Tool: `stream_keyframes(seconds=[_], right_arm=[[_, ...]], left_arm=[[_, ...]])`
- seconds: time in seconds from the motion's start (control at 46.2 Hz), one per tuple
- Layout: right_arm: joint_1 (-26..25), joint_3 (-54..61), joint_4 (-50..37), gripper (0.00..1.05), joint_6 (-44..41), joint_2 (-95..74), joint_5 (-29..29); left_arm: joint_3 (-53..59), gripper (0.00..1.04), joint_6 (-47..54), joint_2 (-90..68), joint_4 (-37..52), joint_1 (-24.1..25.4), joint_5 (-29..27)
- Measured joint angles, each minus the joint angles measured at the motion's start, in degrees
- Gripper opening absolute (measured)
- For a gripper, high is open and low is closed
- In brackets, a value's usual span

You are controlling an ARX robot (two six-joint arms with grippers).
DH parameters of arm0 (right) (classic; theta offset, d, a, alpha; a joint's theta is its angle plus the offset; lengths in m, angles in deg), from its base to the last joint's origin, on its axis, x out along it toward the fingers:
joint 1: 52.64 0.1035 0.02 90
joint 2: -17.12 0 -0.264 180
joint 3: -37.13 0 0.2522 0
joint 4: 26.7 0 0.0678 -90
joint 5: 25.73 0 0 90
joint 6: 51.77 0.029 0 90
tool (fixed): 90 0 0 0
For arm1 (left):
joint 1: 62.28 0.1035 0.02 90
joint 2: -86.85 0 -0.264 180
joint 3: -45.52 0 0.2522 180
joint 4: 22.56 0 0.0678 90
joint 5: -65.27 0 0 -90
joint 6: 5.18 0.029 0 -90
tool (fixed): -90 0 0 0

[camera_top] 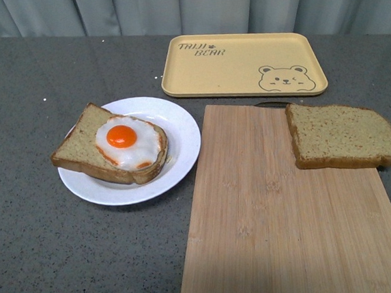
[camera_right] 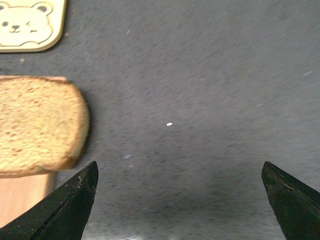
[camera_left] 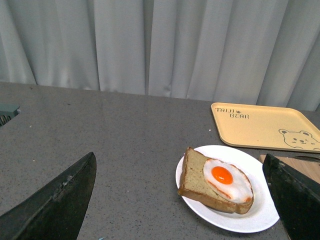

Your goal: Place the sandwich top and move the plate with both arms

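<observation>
Sandwich top (camera_top: 342, 136) overhangs board (camera_top: 270, 215); left pincer (camera_left: 179, 156), right pincer (camera_right: 179, 164) spread, bodies cropped

The yellow tray (camera_top: 243, 60) is carrying dark printed capitals near one corner. The upper word is reading roughly "TAIJI", though its letters are hard to make out for certain, and "BEAR" is sitting just beneath it, slightly offset.
</observation>
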Motion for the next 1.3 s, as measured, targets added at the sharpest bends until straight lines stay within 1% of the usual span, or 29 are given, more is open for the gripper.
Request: stream_keyframes(seconds=[0.022,0.065,0.173,0.281,0.433,0.541,0.671,0.693,0.736,0.758,0.779,0.823,0.909,0.974,1.083,1.169,1.234,1.299], right_arm=[[-0.24,-1.38,1.05,0.95,1.01,-1.88,-0.76],[-0.72,-4.76,2.93,0.95,5.27,-6.27,-4.98],[-1.09,-10.97,5.05,0.95,12.90,-14.05,-11.58],[-1.05,-16.09,7.19,0.95,16.63,-21.00,-17.64],[0.07,-21.92,11.41,0.95,18.43,-28.26,-24.02],[2.05,-24.90,12.39,0.95,19.06,-32.06,-26.67],[4.28,-27.54,13.84,0.95,19.37,-35.04,-26.08],[4.59,-28.02,13.97,0.93,19.67,-35.56,-25.92],[5.20,-29.11,13.97,0.85,20.20,-36.48,-25.99],[5.31,-29.31,13.97,0.83,20.31,-36.59,-25.99],[5.62,-29.90,14.05,0.78,20.52,-37.00,-25.68],[5.90,-30.60,14.56,0.71,20.61,-37.38,-25.27],[6.43,-31.54,16.28,0.53,20.52,-37.48,-24.24],[6.54,-31.80,16.65,0.43,20.44,-37.42,-23.87],[6.54,-31.74,16.98,0.32,20.44,-36.89,-23.56],[6.60,-31.32,17.09,0.21,20.39,-35.60,-22.95],[6.78,-30.34,16.68,0.10,20.50,-33.66,-23.56],[7.10,-29.05,14.95,0.03,21.94,-31.15,-24.55]], left_arm=[[0.00,0.98,0.00,0.00,0.00,0.00,0.00],[0.00,0.98,0.00,0.00,0.00,0.00,0.00],[0.00,0.98,0.00,0.00,0.00,0.00,-0.02],[0.00,0.98,0.00,0.00,0.00,0.00,0.00],[0.00,0.98,0.00,0.00,0.00,0.00,0.00],[0.00,0.98,0.00,0.00,0.00,0.00,0.00],[0.00,0.98,0.00,0.00,0.00,0.00,0.00],[0.00,0.98,0.00,0.00,0.00,0.00,0.00],[0.00,0.98,0.00,0.00,0.00,0.00,0.00],[0.00,0.98,0.00,0.00,0.00,0.00,-0.02],[0.00,0.98,0.00,0.00,0.00,0.00,-0.02],[0.00,0.98,0.00,0.00,0.00,0.00,-0.02],[0.00,0.98,0.00,0.00,0.00,0.00,0.00],[0.00,0.98,0.00,0.00,0.00,0.00,0.00],[0.00,0.98,0.00,0.00,0.00,0.00,-0.02],[0.00,0.98,0.00,0.00,0.00,0.00,0.00],[0.00,0.98,0.00,0.00,0.00,0.00,-0.02],[0.00,0.98,0.00,0.00,0.00,0.00,0.00]])
